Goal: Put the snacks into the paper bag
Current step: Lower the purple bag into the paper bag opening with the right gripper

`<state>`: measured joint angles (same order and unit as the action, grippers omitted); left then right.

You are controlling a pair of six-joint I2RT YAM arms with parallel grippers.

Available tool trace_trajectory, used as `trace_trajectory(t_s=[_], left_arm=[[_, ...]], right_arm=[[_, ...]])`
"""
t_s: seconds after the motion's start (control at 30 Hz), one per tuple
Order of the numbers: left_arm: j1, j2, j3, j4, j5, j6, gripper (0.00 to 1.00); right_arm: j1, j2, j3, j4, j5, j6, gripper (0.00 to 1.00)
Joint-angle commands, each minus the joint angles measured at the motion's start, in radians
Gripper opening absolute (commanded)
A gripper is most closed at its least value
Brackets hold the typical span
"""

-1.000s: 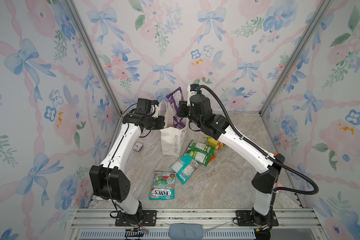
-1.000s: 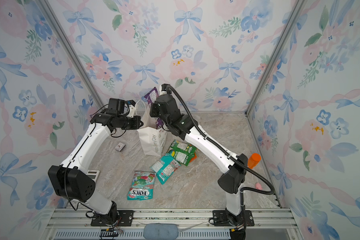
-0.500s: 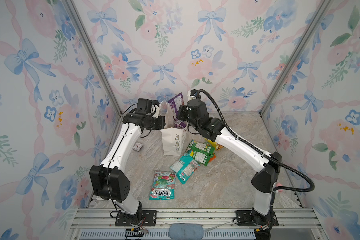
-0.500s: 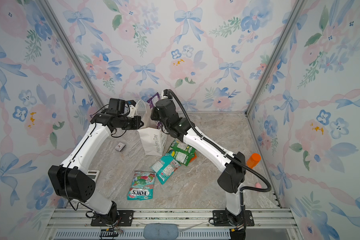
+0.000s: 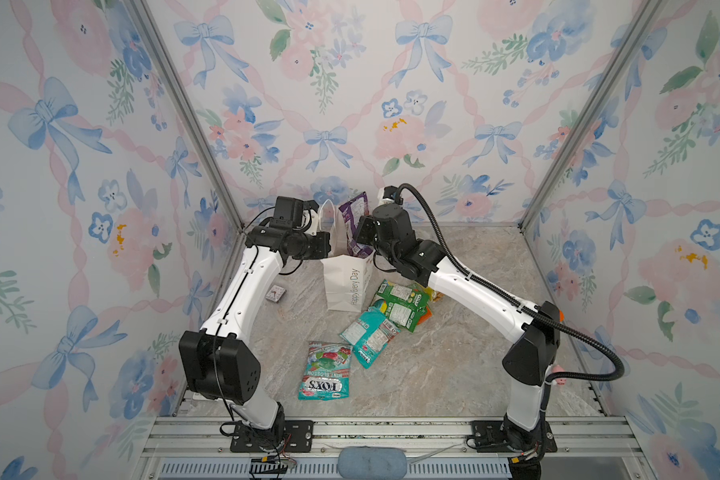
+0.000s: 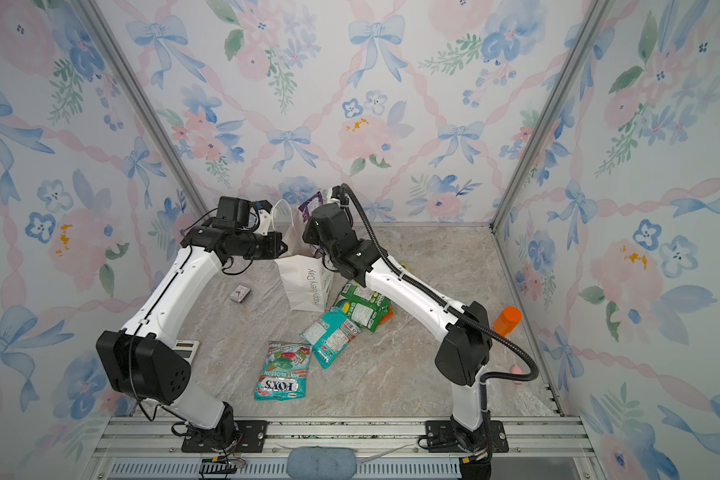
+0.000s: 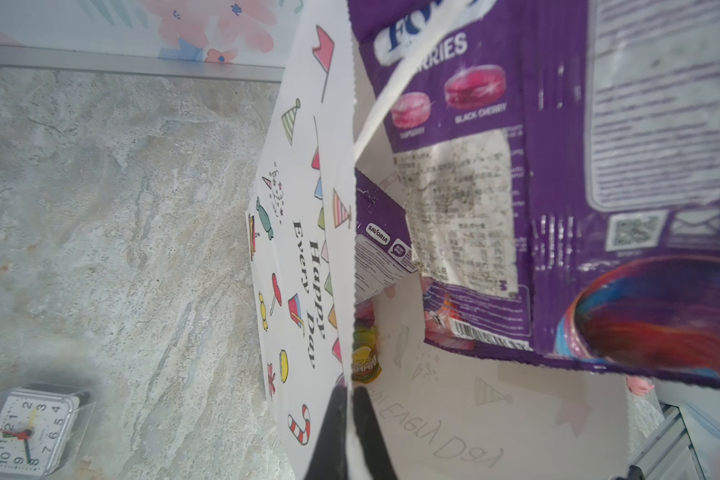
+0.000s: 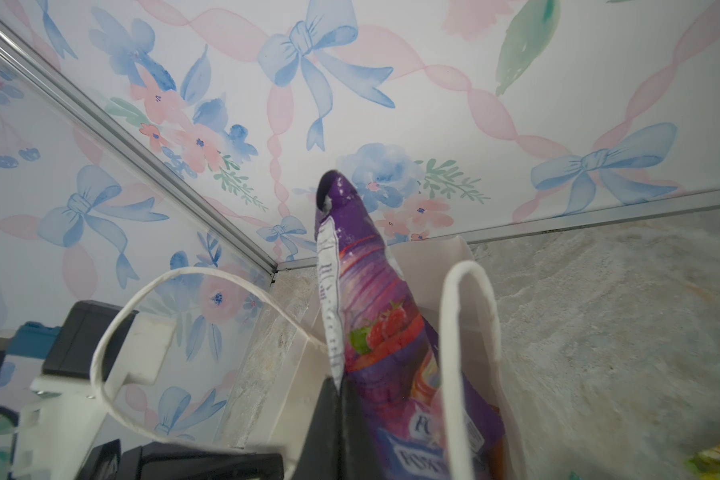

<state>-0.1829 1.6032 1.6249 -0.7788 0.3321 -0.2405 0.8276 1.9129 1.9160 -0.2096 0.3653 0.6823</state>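
— your right gripper (image 8: 336, 388) is clamped on the purple packet (image 8: 375, 299). the packet stands upright in the mouth of the paper bag (image 5: 346, 282), with its top poking above the rim.
— and the left one?
— your left gripper (image 7: 348, 392) is pinched tight on the bag's rim, one finger inside and one outside. the bag stands upright near the back wall.
— what's outside the bag?
— you have a teal mint packet (image 5: 325, 370) lying nearest the front. a second teal packet (image 5: 368, 334) lies just beside it, and a green packet (image 5: 400, 305) is close to the bag's base. a small clock (image 5: 276, 293) sits off to the bag's left.
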Motion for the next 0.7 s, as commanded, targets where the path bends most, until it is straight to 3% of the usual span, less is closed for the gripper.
trace_trajectory(t_s=[0.0,0.3,0.57,0.6,0.67], left_arm=[[-0.003,-0.006,-0.016,0.011,0.025,-0.005,0.00],[-0.004,-0.010,-0.015,0.012,0.032,-0.006,0.00],[-0.003,-0.010,-0.016,0.012,0.034,-0.006,0.00],[-0.001,-0.011,-0.016,0.012,0.035,-0.005,0.00],[-0.001,-0.009,-0.017,0.013,0.035,-0.006,0.00]], right_arm=[[-0.015,0.012,0.004,0.077,-0.035,0.057,0.00],[-0.026,0.061,0.026,0.099,-0.110,0.137,0.00],[-0.036,0.074,0.039,0.081,-0.108,0.141,0.00],[-0.039,0.071,0.036,0.081,-0.108,0.146,0.01],[-0.046,0.065,0.023,0.086,-0.110,0.150,0.14]])
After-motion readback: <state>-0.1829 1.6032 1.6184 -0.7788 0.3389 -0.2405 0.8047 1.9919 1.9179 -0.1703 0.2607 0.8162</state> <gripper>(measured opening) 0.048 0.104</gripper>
